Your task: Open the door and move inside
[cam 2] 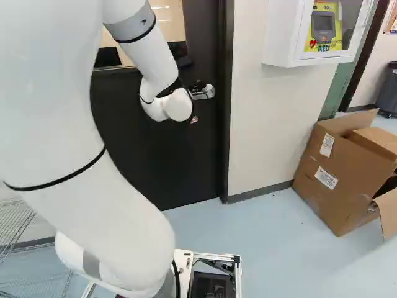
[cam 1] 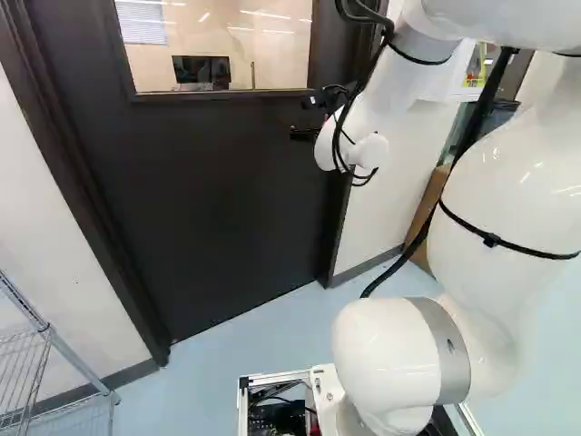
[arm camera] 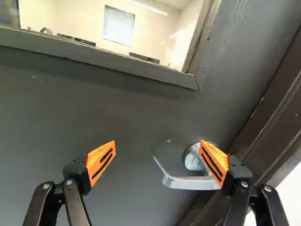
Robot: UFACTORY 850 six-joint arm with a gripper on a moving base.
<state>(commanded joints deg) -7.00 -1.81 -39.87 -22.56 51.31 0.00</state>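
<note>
Gripper [arm camera: 158, 149] spread wide, holding nothing. Just ahead, the handle [arm camera: 188, 182] reaches from behind one finger into the gap; contact can't be judged. Beyond, the door [arm camera: 117, 113] looks shut: approach nearly done; turning, opening, entering remain.

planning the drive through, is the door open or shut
Shut: the door sits in its frame, with no opening showing along the edge beside the lever handle.
</note>
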